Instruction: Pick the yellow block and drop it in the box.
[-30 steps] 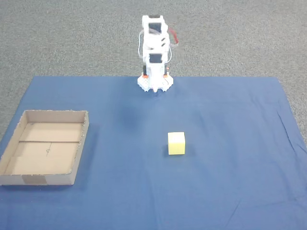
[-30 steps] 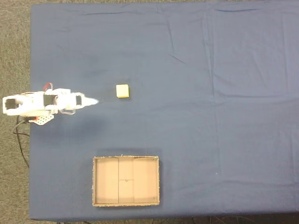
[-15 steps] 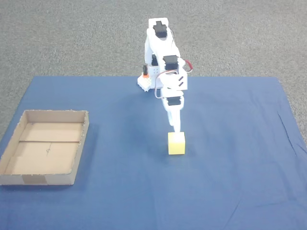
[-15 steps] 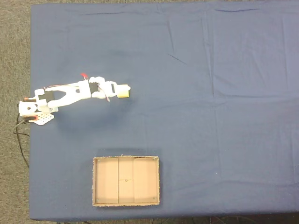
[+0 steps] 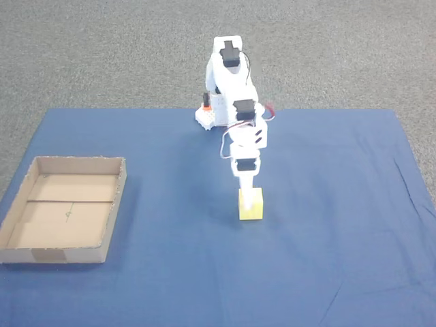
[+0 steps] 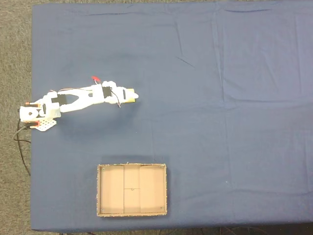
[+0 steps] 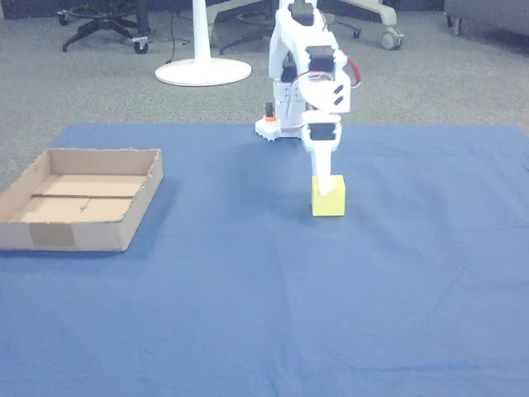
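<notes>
Here the arm (image 5: 235,88) reaches down, fingers (image 5: 248,185) (white) on the yellow block (image 5: 251,207).

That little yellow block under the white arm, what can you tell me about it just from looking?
The yellow block is a small pale yellow cube with plain, matte faces that look foam-like. It sits flat and upright on the blue cloth, well apart from the cardboard box, which is empty. The arm's end effector is down at its top; whether the fingers actually grip it cannot be told. In the fixed view from above, the block is mostly covered by the end effector.
</notes>
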Controlling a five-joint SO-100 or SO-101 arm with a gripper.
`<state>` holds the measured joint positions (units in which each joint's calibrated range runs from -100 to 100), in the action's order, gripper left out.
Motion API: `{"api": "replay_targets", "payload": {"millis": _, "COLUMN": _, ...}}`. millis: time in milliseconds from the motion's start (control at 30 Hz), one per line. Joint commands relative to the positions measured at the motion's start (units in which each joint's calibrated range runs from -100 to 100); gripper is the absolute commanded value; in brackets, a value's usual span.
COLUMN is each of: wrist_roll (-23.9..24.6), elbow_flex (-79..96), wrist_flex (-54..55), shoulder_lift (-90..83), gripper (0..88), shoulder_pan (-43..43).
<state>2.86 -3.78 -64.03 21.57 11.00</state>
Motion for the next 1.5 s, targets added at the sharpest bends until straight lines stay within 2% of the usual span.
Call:
{"api": "replay_targets", "payload": {"millis": 0, "wrist_roll": -0.6, "elbow_flex": -4.5, "wrist_flex": 0.4, "shoulder_lift": 2.2, "gripper": 35.4, "shoulder_pan": -1.2}}
{"api": "replay_targets", "payload": {"millis": 100, "wrist_roll": -1.0, "elbow_flex": -4.9, "wrist_flex": 1.6, "shoulder_lift": 3.3, "gripper": 28.6, "shoulder_pan": 0.4}}
{"api": "replay_targets", "payload": {"millis": 200, "wrist_roll": -1.7, "elbow_flex": -5.1, "wrist_flex": 2.1, "shoulder_lift": 3.5, "gripper": 26.3, "shoulder_pan": 2.2}}
{"api": "replay_targets", "payload": {"millis": 300, "wrist_roll": -1.6, "elbow_flex": -5.2, "wrist_flex": 2.1, "shoulder_lift": 4.1, "gripper": 14.6, "shoulder_pan": 2.3}}
{"api": "replay_targets", "payload": {"millis": 433, "wrist_roll": -2.1, "elbow_flex": -1.7, "wrist_flex": 3.5, "shoulder_lift": -0.4, "gripper": 12.0, "shoulder_pan": 1.8}}
{"api": "replay_targets", "payload": {"millis": 533, "wrist_roll": -3.6, "elbow_flex": 6.2, "wrist_flex": 7.1, "shoulder_lift": -15.2, "gripper": 11.9, "shoulder_pan": 0.8}}
{"api": "replay_targets", "payload": {"millis": 667, "wrist_roll": -8.3, "elbow_flex": 7.5, "wrist_flex": 3.3, "shoulder_lift": -41.5, "gripper": 12.7, "shoulder_pan": -8.3}}
{"api": "replay_targets", "payload": {"millis": 767, "wrist_roll": -11.8, "elbow_flex": 7.8, "wrist_flex": 3.8, "shoulder_lift": -54.0, "gripper": 13.1, "shoulder_pan": -23.3}}
{"api": "replay_targets", "payload": {"millis": 833, "wrist_roll": -12.8, "elbow_flex": 8.4, "wrist_flex": 9.1, "shoulder_lift": -54.6, "gripper": 13.3, "shoulder_pan": -34.0}}
{"api": "replay_targets", "payload": {"millis": 933, "wrist_roll": -13.9, "elbow_flex": 4.2, "wrist_flex": 14.8, "shoulder_lift": -44.8, "gripper": 13.5, "shoulder_pan": -44.8}}
{"api": "replay_targets", "payload": {"millis": 1067, "wrist_roll": -15.4, "elbow_flex": -21.3, "wrist_flex": 8.7, "shoulder_lift": -18.2, "gripper": 13.2, "shoulder_pan": -51.1}}
{"api": "replay_targets", "payload": {"millis": 1200, "wrist_roll": -17.2, "elbow_flex": -37.4, "wrist_flex": 5.0, "shoulder_lift": 5.8, "gripper": 12.9, "shoulder_pan": -50.9}}
{"api": "replay_targets", "payload": {"millis": 1400, "wrist_roll": -18.3, "elbow_flex": -50.3, "wrist_flex": 1.5, "shoulder_lift": 26.0, "gripper": 12.4, "shoulder_pan": -49.3}}
{"api": "replay_targets", "payload": {"millis": 1433, "wrist_roll": -18.6, "elbow_flex": -51.0, "wrist_flex": 1.4, "shoulder_lift": 26.9, "gripper": 13.9, "shoulder_pan": -49.3}}
{"api": "replay_targets", "payload": {"millis": 1467, "wrist_roll": -18.7, "elbow_flex": -51.2, "wrist_flex": 1.4, "shoulder_lift": 27.4, "gripper": 18.9, "shoulder_pan": -49.3}}
